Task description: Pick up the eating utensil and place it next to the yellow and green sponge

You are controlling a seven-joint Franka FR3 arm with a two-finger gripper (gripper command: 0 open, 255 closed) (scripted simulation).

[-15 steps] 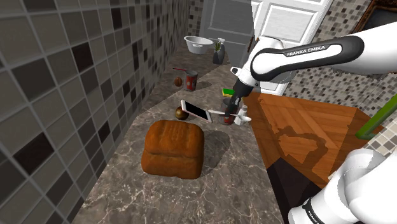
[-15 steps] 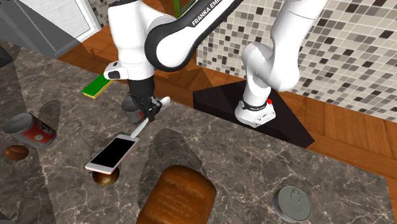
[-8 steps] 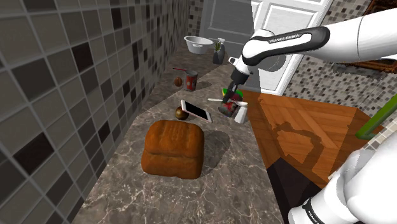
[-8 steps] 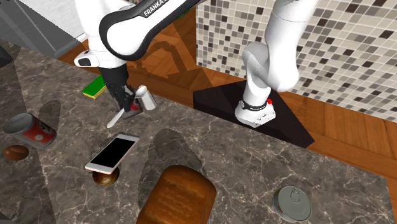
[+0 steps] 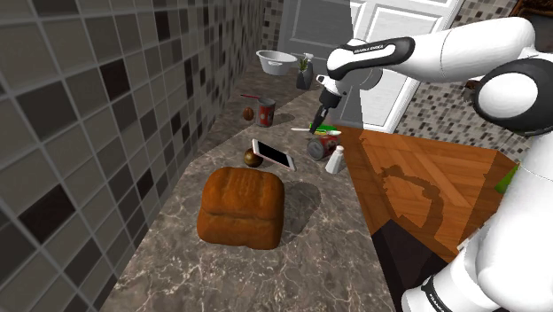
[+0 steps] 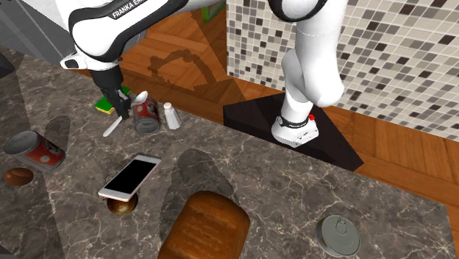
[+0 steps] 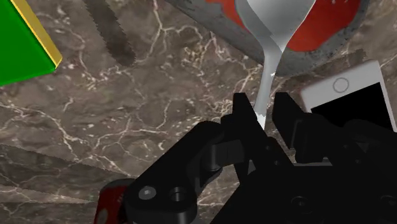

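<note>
**Claw and spoon.** The claw [image 6: 118, 110] is clamped on the handle of a grey spoon [image 6: 138, 98], with the two black fingers [image 7: 242, 113] pinching the shaft. The spoon's bowl projects beyond the fingertips. The utensil is tilted and held above the marble counter [image 6: 243, 169].

**Sponge.** Just beside the claw, at the counter's edge, lies the green sponge [image 6: 101, 105] with a yellow side.

**Nearby objects.** To the second exterior view's right of the spoon is a red can [image 6: 146, 118]. A small white shaker [image 6: 171, 115] stands just beside it. Nearer, a phone [image 6: 130, 176] rests partly on a brown ball [image 6: 121, 207], and a loaf of bread [image 6: 210, 224] lies nearer again.

**Containers.** A grey tin [image 6: 338, 234] with its lid on sits well apart at the near right. At the counter's far end in the shoulder view stands a white bowl [image 5: 276, 62]. Its contents cannot be told.
</note>
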